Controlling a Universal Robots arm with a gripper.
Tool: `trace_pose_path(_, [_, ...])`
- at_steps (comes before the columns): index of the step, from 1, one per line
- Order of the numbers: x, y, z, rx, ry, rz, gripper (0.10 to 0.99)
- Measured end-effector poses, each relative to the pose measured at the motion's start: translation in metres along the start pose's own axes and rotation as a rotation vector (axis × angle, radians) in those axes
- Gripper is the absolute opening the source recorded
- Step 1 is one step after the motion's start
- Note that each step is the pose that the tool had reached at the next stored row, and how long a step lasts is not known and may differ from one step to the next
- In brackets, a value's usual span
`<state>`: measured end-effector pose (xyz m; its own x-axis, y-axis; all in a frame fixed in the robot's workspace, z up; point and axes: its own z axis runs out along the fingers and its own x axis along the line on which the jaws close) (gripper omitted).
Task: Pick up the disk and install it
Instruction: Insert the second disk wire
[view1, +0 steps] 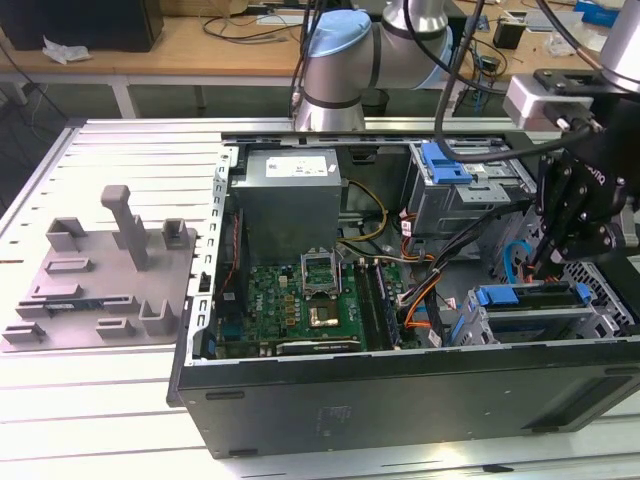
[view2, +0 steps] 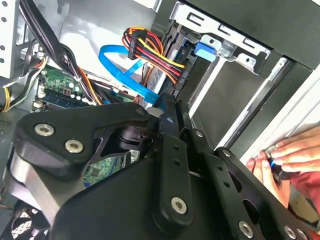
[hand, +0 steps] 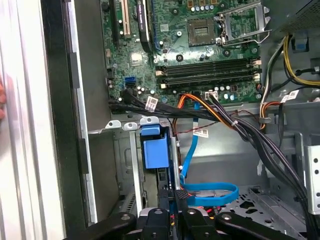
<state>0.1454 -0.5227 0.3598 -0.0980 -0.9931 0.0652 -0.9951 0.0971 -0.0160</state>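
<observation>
In the first wrist view, the claw (hand: 173, 197) is clamped on the thin top edge of the disk (hand: 166, 179), which stands edge-on in the grey drive cage (hand: 125, 170), just beside the blue latch tab (hand: 151, 149). A blue data cable (hand: 210, 192) loops close by. Beyond lie bundled black wires and the green motherboard (hand: 200, 60). In the second wrist view, a person's hand (view2: 290, 155) rests at the case's outer edge.
</observation>
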Motion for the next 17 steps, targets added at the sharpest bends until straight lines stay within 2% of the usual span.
trace_pose_path(3, [0.0021, 0.0014, 0.0006, 0.006, -0.0088, 0.0, 0.161])
trace_pose_path(10, [0.0024, 0.0018, 0.0008, 0.008, -0.0105, 0.001, 0.161])
trace_pose_path(12, [0.0036, 0.0019, 0.0009, 0.008, -0.0145, 0.001, 0.161])
trace_pose_path(13, [0.0056, 0.0022, 0.0012, 0.008, -0.0256, 0.001, 0.161])
trace_pose_path(14, [0.0094, 0.0022, 0.0017, 0.009, -0.0413, 0.001, 0.161])
trace_pose_path(15, [0.0119, 0.0022, 0.0021, 0.009, -0.0501, 0.001, 0.161])
trace_pose_path(17, [0.0122, 0.0023, 0.0021, 0.009, -0.0501, 0.001, 0.161])
